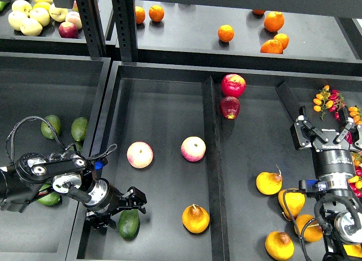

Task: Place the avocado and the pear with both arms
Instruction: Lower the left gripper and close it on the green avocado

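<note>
A dark green avocado [129,223] lies at the front left of the middle tray [164,108]. My left gripper [121,209] is low over its upper end with the fingers spread; the avocado rests on the tray floor. An orange-yellow pear [195,218] with a brown top sits in the same tray, to the right of the avocado. My right gripper [323,129] is open and empty, held level above the right bin, away from both fruits.
Two pink-yellow apples [139,155] [193,148] lie mid-tray. Red apples [232,85] and several more pears [269,183] lie in the right bin. More avocados [78,128] lie in the left bin. Oranges [225,33] sit on the back shelf. A divider wall [210,159] separates the trays.
</note>
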Available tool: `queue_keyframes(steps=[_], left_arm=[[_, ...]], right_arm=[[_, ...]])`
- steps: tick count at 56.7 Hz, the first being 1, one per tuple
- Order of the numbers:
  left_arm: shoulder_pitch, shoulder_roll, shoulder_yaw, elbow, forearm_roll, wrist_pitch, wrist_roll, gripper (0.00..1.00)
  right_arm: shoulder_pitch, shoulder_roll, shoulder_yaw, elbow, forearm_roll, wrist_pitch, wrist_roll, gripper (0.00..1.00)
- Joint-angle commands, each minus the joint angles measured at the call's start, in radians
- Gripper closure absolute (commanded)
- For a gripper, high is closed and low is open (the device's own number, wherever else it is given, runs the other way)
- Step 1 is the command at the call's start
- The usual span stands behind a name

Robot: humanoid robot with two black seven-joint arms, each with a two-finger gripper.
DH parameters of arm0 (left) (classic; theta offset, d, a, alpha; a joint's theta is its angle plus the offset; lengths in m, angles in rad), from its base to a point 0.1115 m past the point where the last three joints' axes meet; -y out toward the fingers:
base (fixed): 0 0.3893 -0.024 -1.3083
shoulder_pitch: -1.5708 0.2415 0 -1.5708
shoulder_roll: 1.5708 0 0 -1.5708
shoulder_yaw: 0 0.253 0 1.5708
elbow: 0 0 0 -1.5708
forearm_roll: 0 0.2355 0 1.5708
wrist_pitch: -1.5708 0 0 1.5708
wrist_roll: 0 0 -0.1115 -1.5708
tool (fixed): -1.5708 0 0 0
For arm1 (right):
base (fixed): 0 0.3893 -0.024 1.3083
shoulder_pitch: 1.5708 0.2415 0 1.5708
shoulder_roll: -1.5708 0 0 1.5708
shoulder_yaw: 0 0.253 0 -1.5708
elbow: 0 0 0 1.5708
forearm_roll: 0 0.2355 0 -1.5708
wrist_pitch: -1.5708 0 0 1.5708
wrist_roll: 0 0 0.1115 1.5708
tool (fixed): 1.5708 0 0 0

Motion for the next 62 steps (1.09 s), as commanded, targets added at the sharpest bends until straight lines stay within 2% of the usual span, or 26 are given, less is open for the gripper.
queue_keyframes(steps=[1, 62], left_arm=[[0.000, -0.006, 0.009, 0.006, 0.000, 0.000, 0.000, 0.00], [-0.002, -0.077, 0.072, 0.070, 0.006, 0.000, 0.000, 0.01]], right_arm=[[0.000, 0.000, 0.000, 0.000, 0.000, 0.000, 0.000, 0.00], [0.002, 0.005, 0.003, 0.003, 0.000, 0.002, 0.003, 0.00]])
